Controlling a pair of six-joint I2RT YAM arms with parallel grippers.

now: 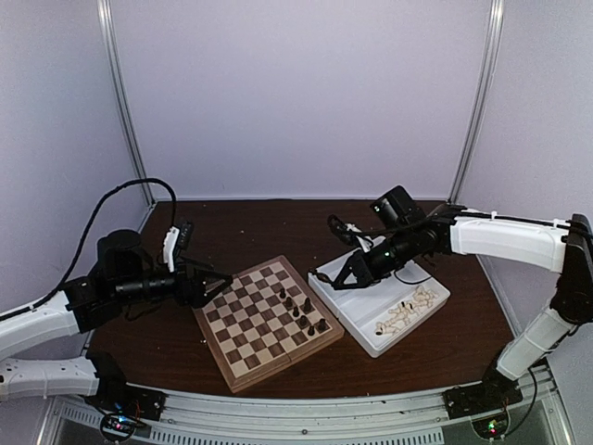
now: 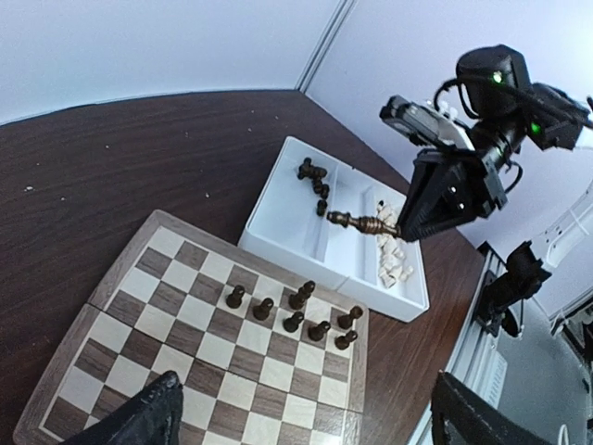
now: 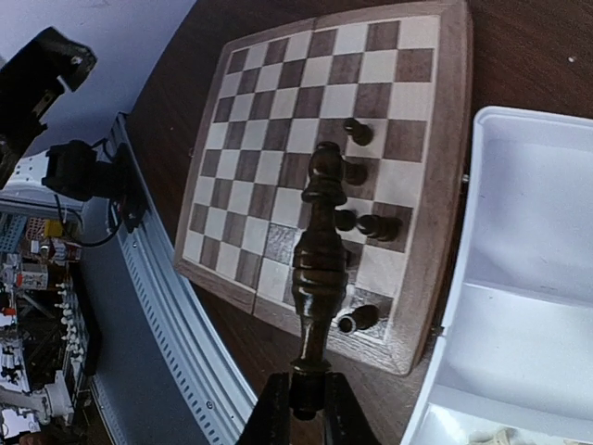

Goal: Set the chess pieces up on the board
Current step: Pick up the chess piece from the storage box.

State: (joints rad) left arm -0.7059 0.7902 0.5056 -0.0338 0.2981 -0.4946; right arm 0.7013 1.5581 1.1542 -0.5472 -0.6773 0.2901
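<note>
Where the left arm reaches in low from the left, the left gripper (image 1: pixel 213 278) hangs spread wide with nothing in it, at the board's (image 1: pixel 243 345) left edge. The board lies mid-surface (image 1: pixel 278 227); seven dark pieces (image 2: pixel 293 322) stand clustered near its right edge. The right arm stretches leftward over the white tray (image 1: pixel 371 345), the right gripper (image 3: pixel 309 394) clenched on one dark piece (image 3: pixel 318 250), held level by its end. In the tray: a few more dark ones (image 2: pixel 315 178) and a heap of pale pieces (image 2: pixel 391 260), neither countable.

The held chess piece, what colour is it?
The chess piece is dark brown, shown best in the right wrist view.
</note>
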